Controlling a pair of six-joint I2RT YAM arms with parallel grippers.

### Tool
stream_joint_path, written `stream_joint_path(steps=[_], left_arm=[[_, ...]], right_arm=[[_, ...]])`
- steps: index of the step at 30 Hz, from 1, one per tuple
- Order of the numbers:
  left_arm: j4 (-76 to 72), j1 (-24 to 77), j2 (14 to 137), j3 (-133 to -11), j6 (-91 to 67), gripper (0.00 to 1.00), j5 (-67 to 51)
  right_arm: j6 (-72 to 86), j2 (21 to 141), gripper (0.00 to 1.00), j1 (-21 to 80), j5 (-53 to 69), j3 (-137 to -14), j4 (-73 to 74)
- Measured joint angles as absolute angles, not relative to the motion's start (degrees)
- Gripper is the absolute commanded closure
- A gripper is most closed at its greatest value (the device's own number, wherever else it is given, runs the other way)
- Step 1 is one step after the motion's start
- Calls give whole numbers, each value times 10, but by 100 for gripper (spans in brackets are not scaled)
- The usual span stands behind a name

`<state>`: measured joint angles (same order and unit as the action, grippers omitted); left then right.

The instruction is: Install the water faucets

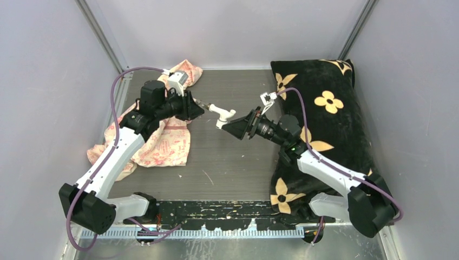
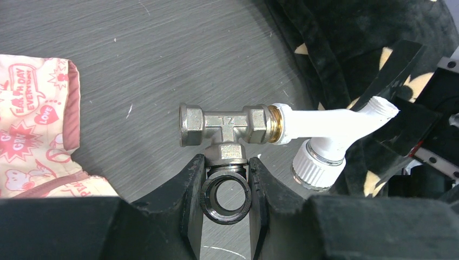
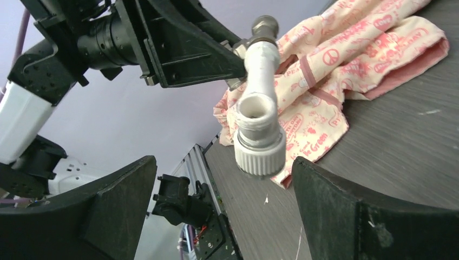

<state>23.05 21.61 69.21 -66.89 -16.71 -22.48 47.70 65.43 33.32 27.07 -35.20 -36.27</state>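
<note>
From above, the left claw [image 1: 199,105] is out over the middle of the dark grey worktop [image 1: 233,162], a little toward the far edge. It is pinching a silvery metal T-shaped fitting [image 1: 204,103]. A white plastic tap [image 1: 223,114] sticks out of that fitting toward the right claw [image 1: 226,124], and the whole thing is held up off the surface between the two arms. A pink printed cloth [image 1: 168,143] lies crumpled along the left edge, and a black cushion with tan flowers [image 1: 330,108] fills the right side.

The left wrist camera shows the left claw's fingers [image 2: 187,187] pressed onto the downward stem of the silvery metal T-shaped fitting [image 2: 224,127]. A dark ring [image 2: 225,197] sits at the foot of that stem, between the fingers. The white plastic tap [image 2: 330,127] is joined to the fitting's right end by a brass-coloured thread. Its ribbed white knob hangs down and its spout end reaches between the right claw's black fingers. I can't tell whether those fingers touch it.

From the right wrist camera, the right claw [image 3: 222,168] is spread wide, one finger [image 3: 119,211] on each side. The white plastic tap [image 3: 260,108] hangs in the gap with its open end toward the lens. The left claw [image 3: 189,49] grips from behind, and the cloth [image 3: 352,59] lies beyond it.
</note>
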Motion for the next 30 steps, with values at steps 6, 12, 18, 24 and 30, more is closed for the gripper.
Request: stream_joint_path(steps=[6, 12, 18, 24, 30], left_arm=[[231, 216, 693, -670, -183, 100, -227], [230, 216, 693, -669, -194, 100, -224], [230, 216, 693, -669, -199, 100, -214], [230, 216, 693, -669, -204, 100, -210], [230, 216, 694, -669, -201, 100, -215]], right_arm=[[450, 719, 0, 376, 254, -366, -419], [449, 744, 0, 405, 251, -372, -433], [449, 742, 0, 421, 256, -396, -437], [451, 724, 0, 423, 257, -435, -426], [419, 703, 0, 424, 214, -483, -365]])
